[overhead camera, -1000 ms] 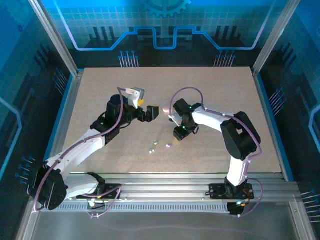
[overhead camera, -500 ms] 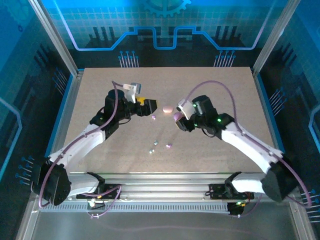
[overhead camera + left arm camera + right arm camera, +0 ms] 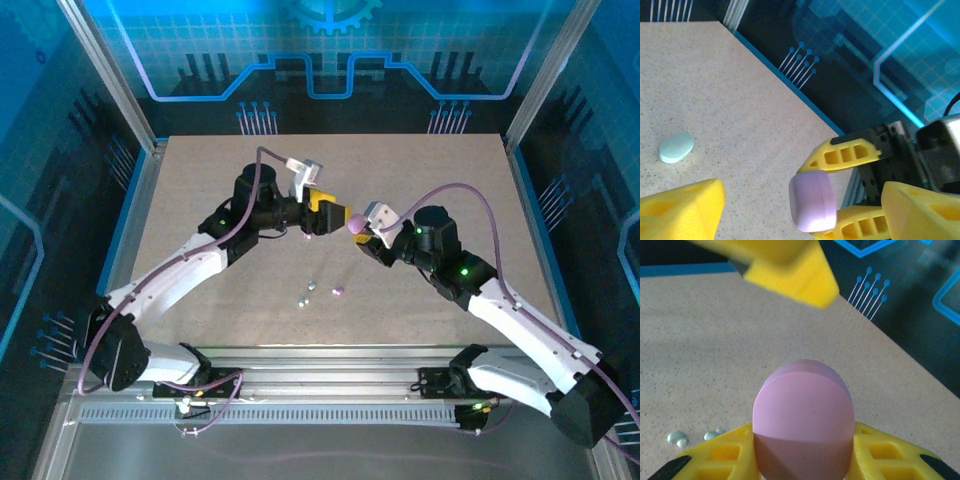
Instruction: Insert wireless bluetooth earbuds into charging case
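Robot lab, closed test cell. Signs: aluminium profile frame (image 3: 108, 85) around work area; blue see-through wall panels (image 3: 200, 50) with printed circuit lines and gear symbol (image 3: 330, 12); plain speckled beige tabletop (image 3: 200, 170); two white arms, left arm (image 3: 168, 283) and right arm (image 3: 520, 320), bolted on metal rails (image 3: 330, 362) at near edge; purple cables (image 3: 468, 190) looping loose along arms.

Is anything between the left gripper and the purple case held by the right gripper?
Nothing visible. The purple case, clamped in the right gripper, faces the open left gripper across a bare gap.
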